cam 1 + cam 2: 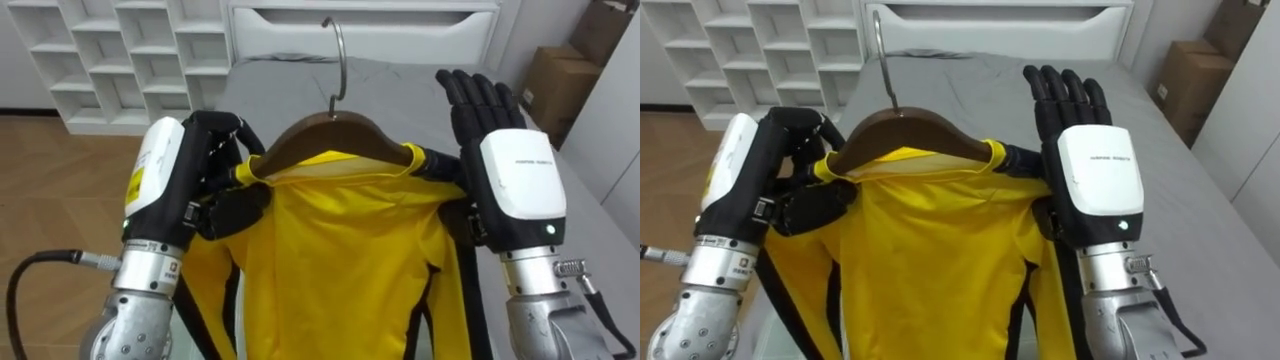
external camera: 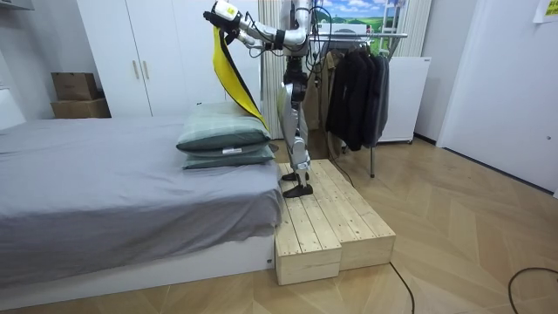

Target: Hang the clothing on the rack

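Left hand [image 1: 190, 180] clenched on wooden hanger [image 1: 330, 135] bearing yellow shirt [image 1: 340, 260]; right hand [image 1: 510, 160] flat-fingered against its other end (over the bed [image 1: 400, 75]).

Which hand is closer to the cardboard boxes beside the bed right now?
Right. The right hand, open at the right end of the hanger, is on the side of the cardboard boxes; the left hand grips the opposite end.

The yellow shirt [image 1: 330, 250] ran off the bottom edge; its shoulders hid the wooden hanger's [image 1: 330, 135] ends, and the right robot hand's [image 1: 515, 185] palm faced away, unseen.
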Controlling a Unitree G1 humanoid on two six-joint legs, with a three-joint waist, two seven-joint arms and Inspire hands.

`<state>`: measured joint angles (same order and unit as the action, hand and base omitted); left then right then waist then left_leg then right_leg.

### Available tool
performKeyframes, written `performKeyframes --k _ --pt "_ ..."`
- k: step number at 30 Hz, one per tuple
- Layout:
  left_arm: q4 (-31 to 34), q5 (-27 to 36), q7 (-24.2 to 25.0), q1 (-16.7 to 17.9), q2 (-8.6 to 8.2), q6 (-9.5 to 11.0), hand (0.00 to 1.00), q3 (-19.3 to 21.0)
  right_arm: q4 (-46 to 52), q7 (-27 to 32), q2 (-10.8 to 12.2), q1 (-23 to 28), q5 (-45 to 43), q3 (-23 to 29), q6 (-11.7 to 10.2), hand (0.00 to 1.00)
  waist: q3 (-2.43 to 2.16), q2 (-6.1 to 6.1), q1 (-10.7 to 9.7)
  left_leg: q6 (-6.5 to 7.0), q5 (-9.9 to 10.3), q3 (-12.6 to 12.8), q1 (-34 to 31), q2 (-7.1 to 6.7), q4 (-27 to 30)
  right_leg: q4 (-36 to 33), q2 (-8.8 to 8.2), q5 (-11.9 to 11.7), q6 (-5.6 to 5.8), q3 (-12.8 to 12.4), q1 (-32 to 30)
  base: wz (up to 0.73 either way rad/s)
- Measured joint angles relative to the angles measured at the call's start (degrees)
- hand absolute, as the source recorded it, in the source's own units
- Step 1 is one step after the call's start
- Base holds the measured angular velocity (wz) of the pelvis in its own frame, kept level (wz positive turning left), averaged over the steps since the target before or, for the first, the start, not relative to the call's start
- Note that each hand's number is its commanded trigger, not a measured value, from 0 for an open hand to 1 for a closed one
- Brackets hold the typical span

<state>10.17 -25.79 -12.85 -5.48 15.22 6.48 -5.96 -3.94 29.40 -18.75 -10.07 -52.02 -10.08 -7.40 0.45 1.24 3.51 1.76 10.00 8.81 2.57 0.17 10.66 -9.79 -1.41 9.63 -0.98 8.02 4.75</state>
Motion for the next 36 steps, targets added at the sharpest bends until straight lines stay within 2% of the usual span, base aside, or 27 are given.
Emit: performKeyframes --k 12,19,24,33,36 --pt "0.0 -1.0 0.8 -0.2 0.12 -1.3 1.0 -2.1 -5.1 0.2 0.0 -1.4 0.0 -0.9 1.4 0.0 0.0 0.19 0.0 0.0 0.0 -0.1 0.0 0.04 0.1 0.0 0.04 0.0 0.0 -0.1 -0.1 0.0" --pt "0.0 -1.0 1.3 -1.6 1.31 -1.8 1.0 -2.1 -5.3 0.6 0.0 -1.7 0.0 -1.8 2.1 0.0 -0.01 0.18 0.0 0.0 0.0 -0.1 0.0 0.04 0.1 0.0 0.0 0.0 0.0 -0.1 -0.1 0.0" --pt "0.0 -1.0 1.3 -1.6 1.31 -2.3 1.0 -2.3 -6.6 0.6 0.0 -3.0 0.5 -2.6 2.5 0.0 -0.01 0.18 0.0 0.0 0.0 -0.1 0.0 0.02 0.1 -0.1 -0.03 0.0 0.01 -0.1 0.0 0.0" --pt "-0.1 -1.0 2.4 -1.6 2.27 -2.4 1.0 -2.3 -7.2 -2.7 -1.2 -3.5 7.6 -5.1 2.5 0.0 0.03 0.2 0.4 0.01 0.0 -0.2 0.2 0.05 0.1 -0.1 -0.01 0.0 0.01 0.0 0.2 0.0" --pt "-0.1 -1.0 2.5 -1.6 2.35 -2.4 1.0 -2.4 -7.2 -3.4 -1.2 -3.5 8.9 -5.3 2.5 0.0 0.29 0.6 0.6 0.01 0.0 -0.2 0.2 0.05 0.1 -0.1 0.0 0.0 0.01 0.0 0.2 0.0"
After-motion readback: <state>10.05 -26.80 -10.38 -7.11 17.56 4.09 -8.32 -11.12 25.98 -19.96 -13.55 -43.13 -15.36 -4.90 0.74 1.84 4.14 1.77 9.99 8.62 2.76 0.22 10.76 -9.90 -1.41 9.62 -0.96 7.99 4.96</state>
